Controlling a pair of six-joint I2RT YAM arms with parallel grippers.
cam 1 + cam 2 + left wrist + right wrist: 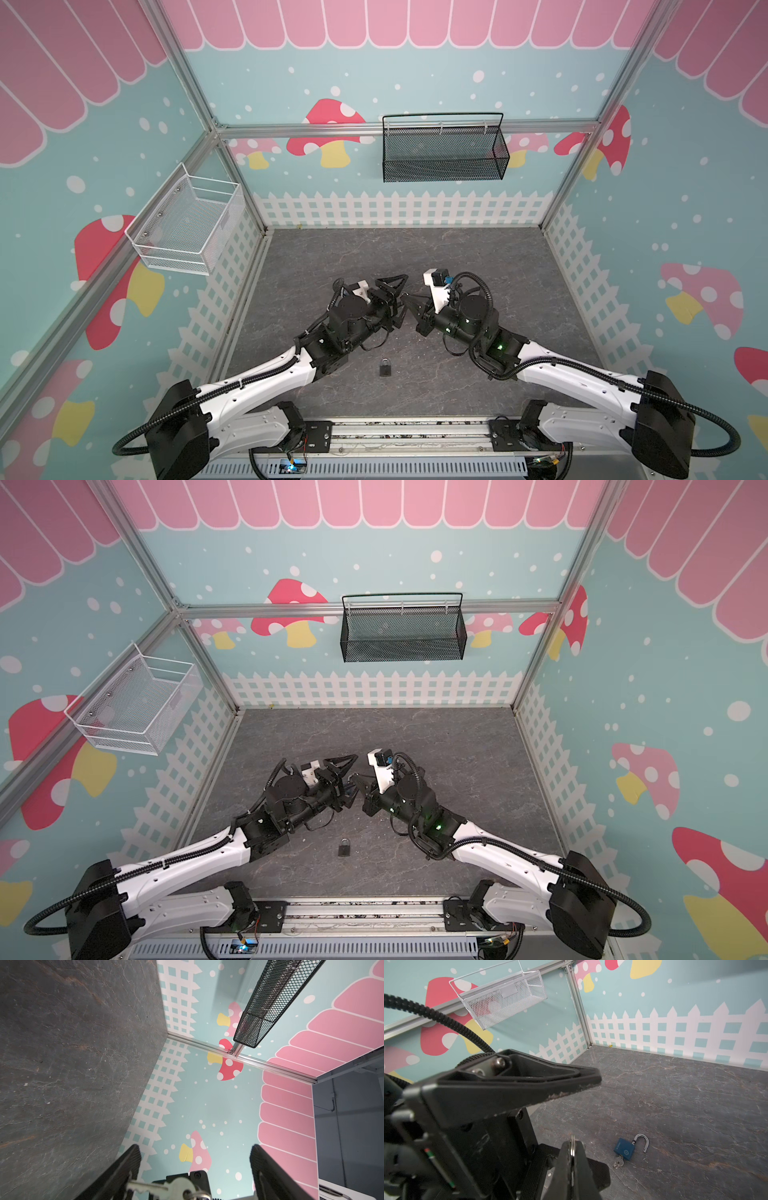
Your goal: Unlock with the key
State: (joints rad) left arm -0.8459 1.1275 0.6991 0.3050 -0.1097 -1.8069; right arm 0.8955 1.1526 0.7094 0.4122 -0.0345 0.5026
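Left wrist view, entry one: the left gripper (195, 1147), being held wide, its two fingers (124, 1172) standing far apart. A silver key (149, 1187) on a key ring (194, 1194) is being shown between them at the frame's edge. Whether its blade is touching a finger cannot be told, and it is not being clamped by this gripper.

Right wrist view, entry two: the right gripper (572, 1145), whose fingers are being pressed together on the key ring (572, 1149), pinched edge-on at the very tips. Entry three: the padlock (626, 1150) — blue-bodied — being shown lying flat on the dark stone-patterned table (675, 1095), well apart from both grippers. Its shackle (642, 1141) is being shown swung open, and a small key (618, 1163) is being seen seated in the keyhole at the end opposite the shackle. One finger (517, 1082) of the left gripper is being shown large and close, just beside the right gripper's tips.

Both top views, entry four: the two grippers are being shown tip to tip above the middle of the table. The padlock (385, 367) (344, 848) is being shown nearer the robot's base than the grippers, roughly between the two forearms, touched by neither. A white mesh basket (174, 249) is being carried on the left wall and a black mesh basket (442, 170) on the back wall.
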